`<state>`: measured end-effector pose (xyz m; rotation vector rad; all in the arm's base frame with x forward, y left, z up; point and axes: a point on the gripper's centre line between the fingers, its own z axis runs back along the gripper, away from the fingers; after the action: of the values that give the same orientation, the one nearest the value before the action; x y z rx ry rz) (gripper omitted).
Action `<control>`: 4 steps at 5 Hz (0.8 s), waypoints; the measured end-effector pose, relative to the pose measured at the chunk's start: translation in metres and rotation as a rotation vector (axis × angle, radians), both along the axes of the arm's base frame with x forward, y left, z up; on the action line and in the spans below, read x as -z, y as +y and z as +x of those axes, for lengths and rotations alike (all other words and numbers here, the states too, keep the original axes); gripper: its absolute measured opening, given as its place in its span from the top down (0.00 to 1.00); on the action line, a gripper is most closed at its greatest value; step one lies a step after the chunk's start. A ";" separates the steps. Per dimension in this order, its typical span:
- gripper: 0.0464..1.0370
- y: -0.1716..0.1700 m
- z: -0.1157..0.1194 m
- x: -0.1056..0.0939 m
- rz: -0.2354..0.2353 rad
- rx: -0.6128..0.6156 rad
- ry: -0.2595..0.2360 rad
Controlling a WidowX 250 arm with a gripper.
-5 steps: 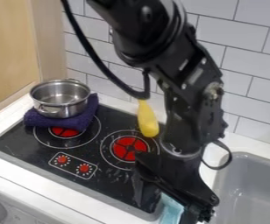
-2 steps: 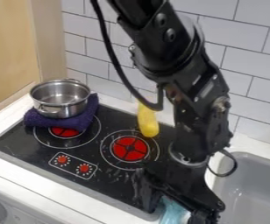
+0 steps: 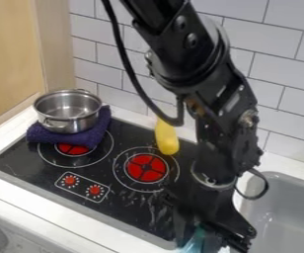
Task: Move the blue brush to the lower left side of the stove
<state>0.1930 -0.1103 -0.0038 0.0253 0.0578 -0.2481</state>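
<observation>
At the bottom edge, right of centre, my gripper [image 3: 201, 239] hangs low over the stove's front right corner, shut on the blue brush [image 3: 193, 243]. A light blue strip of the brush shows between the dark fingers; the rest is hidden by the gripper or lies beyond the view's edge. The black stove [image 3: 127, 208] has red burners and two red knobs. Its lower left side, by the knobs, is in plain sight.
A metal pot [image 3: 67, 111] stands on a folded purple cloth [image 3: 69, 137] at the stove's back left. A yellow object [image 3: 167, 138] lies at the back, beside the arm. The grey sink [image 3: 287, 212] is at the right.
The arm has shifted slightly right and down since the first frame. The gripper's left finger has moved in toward the brush, narrowing the gap. Pot, cloth and yellow object are unmoved.
</observation>
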 end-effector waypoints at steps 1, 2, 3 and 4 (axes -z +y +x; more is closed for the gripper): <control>0.75 0.001 -0.003 -0.001 0.010 -0.008 0.014; 0.75 0.002 -0.002 -0.015 0.006 -0.020 -0.010; 0.75 0.007 -0.005 -0.024 0.024 -0.049 0.003; 0.75 0.012 0.001 -0.044 0.003 -0.118 -0.019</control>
<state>0.1938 -0.0983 0.0404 0.0267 0.0402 -0.1296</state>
